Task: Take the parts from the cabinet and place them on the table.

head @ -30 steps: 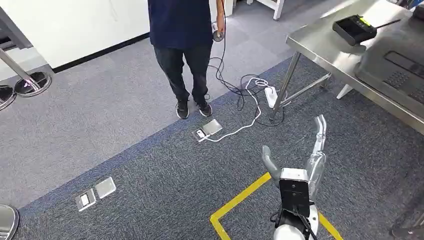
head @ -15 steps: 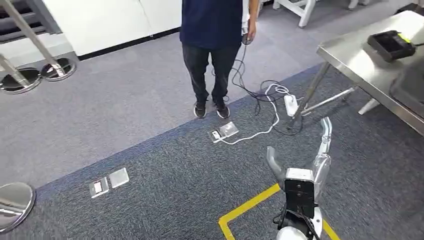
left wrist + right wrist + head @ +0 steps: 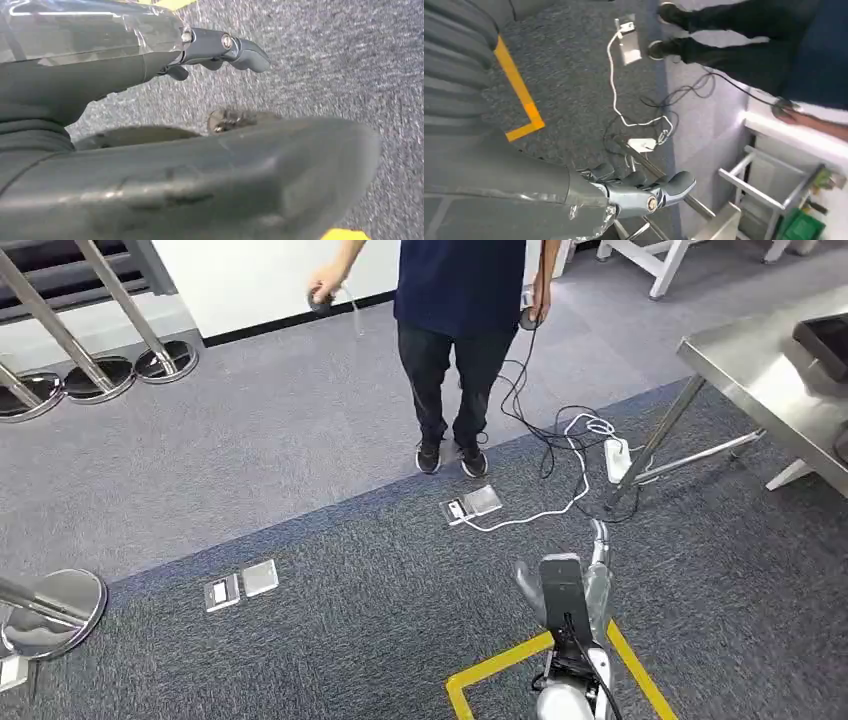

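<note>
My right hand [image 3: 573, 585] hangs low over the dark carpet, fingers [image 3: 598, 540] pointing ahead, with nothing in it. In the right wrist view the same hand [image 3: 644, 192] has its fingers loosely stretched over the carpet and cables. My left hand [image 3: 125, 75] is close above the carpet, with the fingers [image 3: 225, 47] straight, the thick thumb [image 3: 250, 170] apart from them, and nothing held. The steel table [image 3: 760, 370] stands at the right edge of the head view, ahead of my right hand, with a black device [image 3: 825, 340] on it.
A person [image 3: 460, 330] stands straight ahead, holding small corded objects. Cables [image 3: 545, 430] and a white power strip [image 3: 617, 457] lie by the table leg [image 3: 660, 435]. Floor sockets [image 3: 470, 505] [image 3: 240, 585], stanchion bases [image 3: 55, 610] [image 3: 165, 360] and yellow tape [image 3: 495, 668] mark the floor.
The whole picture has slid right, so the camera has turned left; the table is now at the edge. My right arm has drawn in and its hand looks shorter.
</note>
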